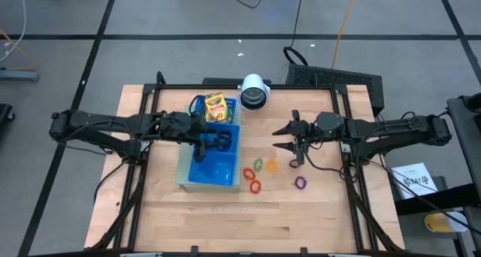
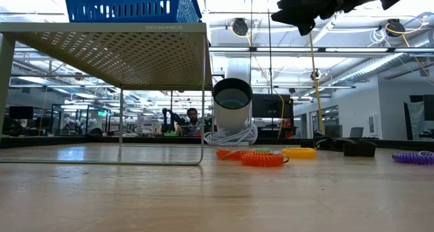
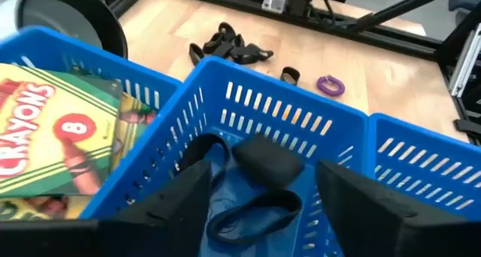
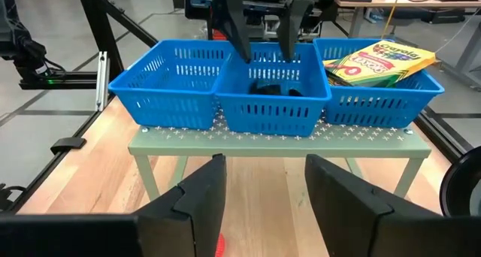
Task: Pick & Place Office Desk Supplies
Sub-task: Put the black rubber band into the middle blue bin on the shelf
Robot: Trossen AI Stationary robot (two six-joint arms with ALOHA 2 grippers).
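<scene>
Black clip point(image 3: 267, 161) below open left jaws

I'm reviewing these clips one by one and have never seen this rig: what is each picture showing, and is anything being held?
Two dark robot arms work at a wooden table. One camera looks straight down, one sits at table height, and one rides on each wrist. The left claw hangs open over the middle compartment of the blue slotted plastic tray, where small black clips lie; it holds nothing. A yellow-and-green crayon box fills the end compartment. The right claw hovers open and empty above the table, near thin coloured coil rings.
</scene>
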